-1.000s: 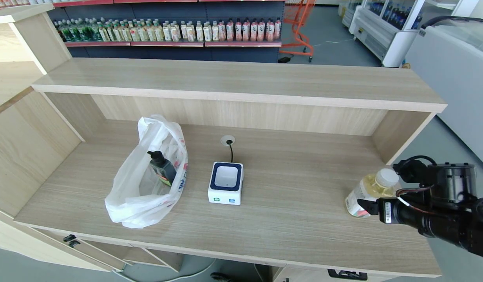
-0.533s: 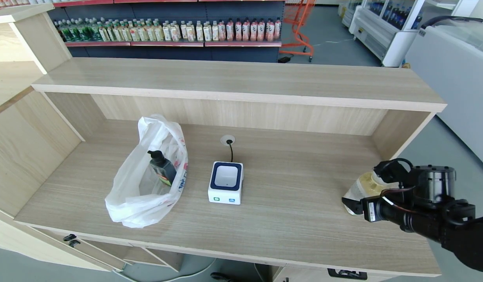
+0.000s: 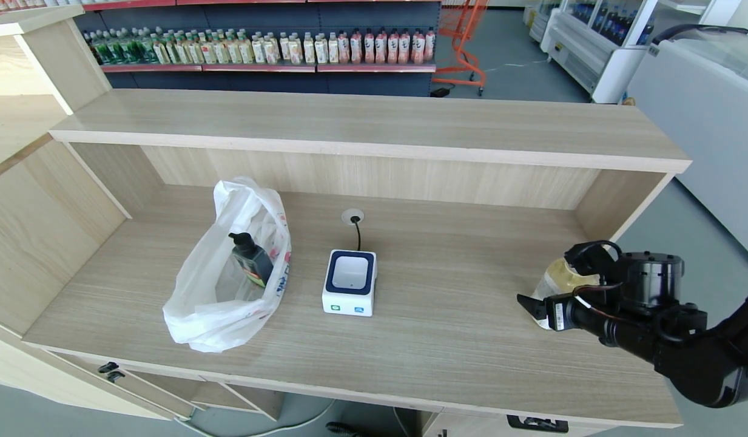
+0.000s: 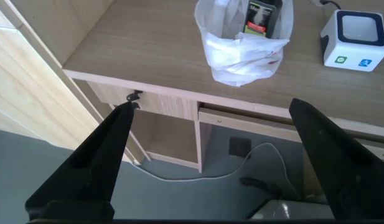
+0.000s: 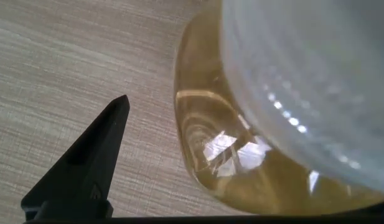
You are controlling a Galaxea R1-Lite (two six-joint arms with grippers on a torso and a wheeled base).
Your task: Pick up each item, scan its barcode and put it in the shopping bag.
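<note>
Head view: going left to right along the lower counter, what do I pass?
shopping bag → scanner → bottle of yellow liquid

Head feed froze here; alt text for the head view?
The open right claw is at a bottle of yellow liquid at the counter's right end. Mid-counter sits a scanner; left of it, a shopping bag holds a dark pump bottle.

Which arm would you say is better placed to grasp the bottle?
Right: the right gripper is open beside the bottle at the counter's right end; the left gripper hangs off its front, near the shopping bag.
</note>
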